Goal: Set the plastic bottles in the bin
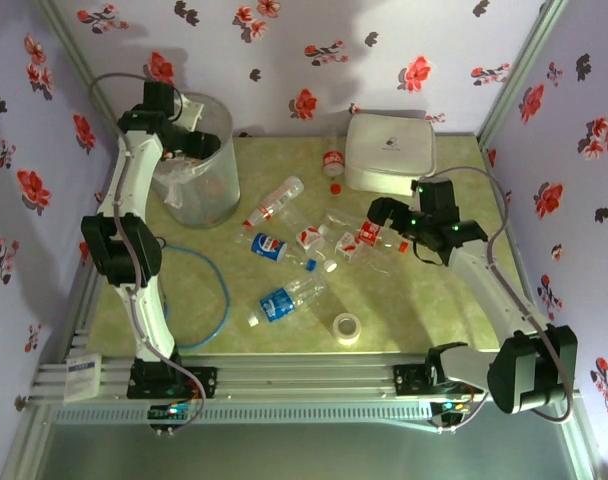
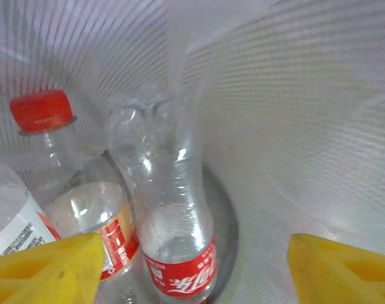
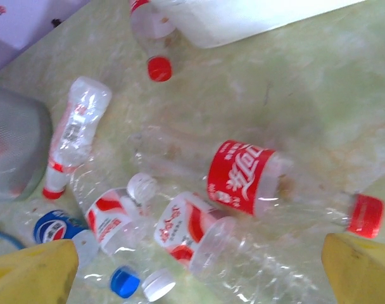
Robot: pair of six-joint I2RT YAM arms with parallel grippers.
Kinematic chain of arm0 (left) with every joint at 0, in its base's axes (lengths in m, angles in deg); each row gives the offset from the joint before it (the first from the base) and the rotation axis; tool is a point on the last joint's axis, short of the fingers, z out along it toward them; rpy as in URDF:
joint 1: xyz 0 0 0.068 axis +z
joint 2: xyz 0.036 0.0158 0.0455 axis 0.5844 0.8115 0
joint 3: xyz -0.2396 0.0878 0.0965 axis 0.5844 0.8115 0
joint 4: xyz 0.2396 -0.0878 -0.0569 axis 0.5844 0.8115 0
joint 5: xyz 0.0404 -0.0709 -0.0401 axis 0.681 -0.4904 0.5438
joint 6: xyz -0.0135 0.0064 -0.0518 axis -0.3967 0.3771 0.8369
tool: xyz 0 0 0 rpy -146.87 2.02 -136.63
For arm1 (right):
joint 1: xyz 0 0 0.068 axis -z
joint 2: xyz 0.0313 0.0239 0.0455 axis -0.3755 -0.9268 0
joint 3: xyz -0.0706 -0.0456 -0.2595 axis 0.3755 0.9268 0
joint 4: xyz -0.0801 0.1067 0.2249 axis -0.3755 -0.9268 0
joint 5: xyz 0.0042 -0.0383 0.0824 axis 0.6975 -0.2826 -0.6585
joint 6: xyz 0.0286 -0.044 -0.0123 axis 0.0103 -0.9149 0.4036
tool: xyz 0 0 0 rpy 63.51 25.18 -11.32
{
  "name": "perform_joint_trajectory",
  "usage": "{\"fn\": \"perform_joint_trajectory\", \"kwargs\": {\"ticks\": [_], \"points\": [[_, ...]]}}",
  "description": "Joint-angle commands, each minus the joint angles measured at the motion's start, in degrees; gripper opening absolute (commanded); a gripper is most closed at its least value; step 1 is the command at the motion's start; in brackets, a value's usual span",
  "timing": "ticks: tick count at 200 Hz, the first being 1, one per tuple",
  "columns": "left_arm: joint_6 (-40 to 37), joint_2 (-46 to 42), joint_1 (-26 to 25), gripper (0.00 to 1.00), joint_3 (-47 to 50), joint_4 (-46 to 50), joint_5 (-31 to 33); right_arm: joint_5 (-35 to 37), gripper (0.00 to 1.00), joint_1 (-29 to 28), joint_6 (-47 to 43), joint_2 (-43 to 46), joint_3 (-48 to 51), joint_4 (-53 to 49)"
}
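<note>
Just beneath the right end effector (image 3: pixel 199 269), a red-labelled bottle (image 3: pixel 243 177).

- The left arm (image 1: pixel 124 192) and right arm (image 1: pixel 490 282) are built of white links joined by black joint housings.
- Grey cables (image 1: pixel 102 88) are looped beside both.
- The fingers (image 2: pixel 50 269) of the left gripper (image 2: pixel 194 273) and right gripper (image 3: pixel 199 271) are moulded yellow.

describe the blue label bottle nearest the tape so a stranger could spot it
Find the tape roll near the front edge of the table. Just left of it a clear bottle lies on its side, blue label around its middle. The other blue-labelled bottle lies farther back, beside the red-labelled ones.
</note>
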Motion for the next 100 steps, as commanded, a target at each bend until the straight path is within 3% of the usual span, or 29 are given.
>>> {"fn": "perform_joint_trajectory", "kwargs": {"ticks": [1,24,49,71,100], "points": [[-0.8,-2.9,-1.5,0.82,-4.2,5.8,1.3,5.3,0.99,0.6,-3.3,-1.7,-2.3,-4.1],[-0.8,-4.7,-2.7,0.89,-7.4,8.1,4.1,3.4,0.99,-0.5,-3.7,-4.4,-4.0,-2.2],[-0.2,-9.2,-4.5,1.00,-7.8,9.1,8.0,6.4,0.99,-1.8,-8.3,-8.4,-8.2,-6.6],[-1.0,-13.5,-8.1,1.00,-7.5,11.3,13.2,7.9,0.99,-1.7,-15.3,-11.0,-11.4,-13.0],[-1.7,-18.8,-14.7,1.00,-5.5,13.0,18.5,3.3,0.93,-2.5,-22.3,-11.9,-11.9,-18.5]]}}
